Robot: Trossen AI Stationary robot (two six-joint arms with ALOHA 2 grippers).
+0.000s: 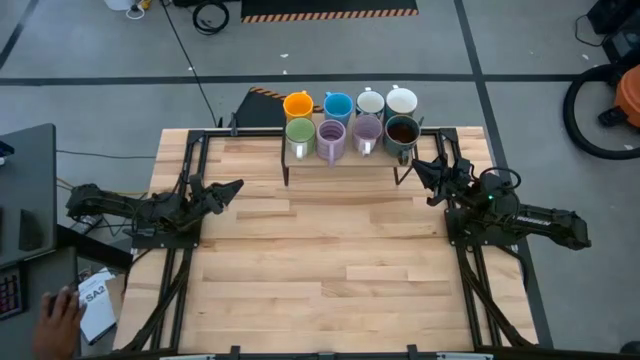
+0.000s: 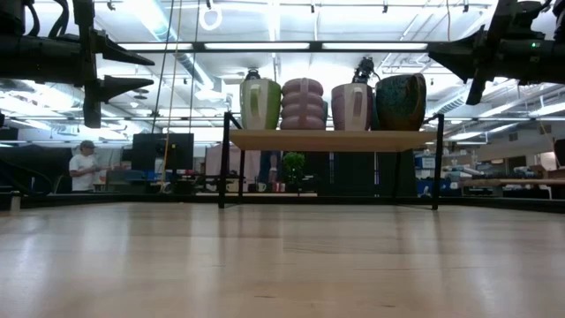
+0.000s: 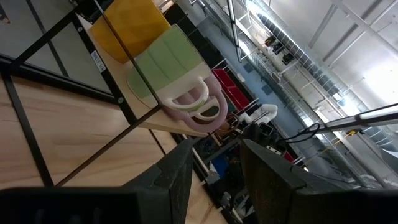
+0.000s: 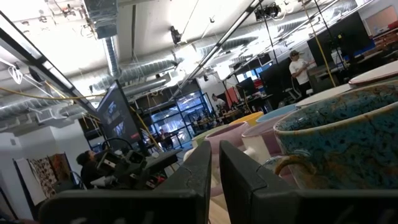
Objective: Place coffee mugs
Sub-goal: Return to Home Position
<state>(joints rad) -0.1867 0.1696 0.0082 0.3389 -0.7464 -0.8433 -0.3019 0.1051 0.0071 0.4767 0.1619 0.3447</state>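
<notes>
Both my hands hang empty, fingers parted: left hand (image 1: 232, 190) and right hand (image 1: 428, 165) over the table's (image 1: 330, 260) sides. The eight coffee mugs (image 1: 331, 138) crowd the shelf (image 2: 331, 140) at its far edge. They are likely rigid, slick-glazed and chippable — best pinched over a rim. Pale wood underneath — open workshop behind.

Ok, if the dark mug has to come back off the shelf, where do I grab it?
Probably pinch the dark mug by its right-hand rim, from above, with the right gripper: it stands upright at the row's open end, a lilac mug close on its other side.
</notes>
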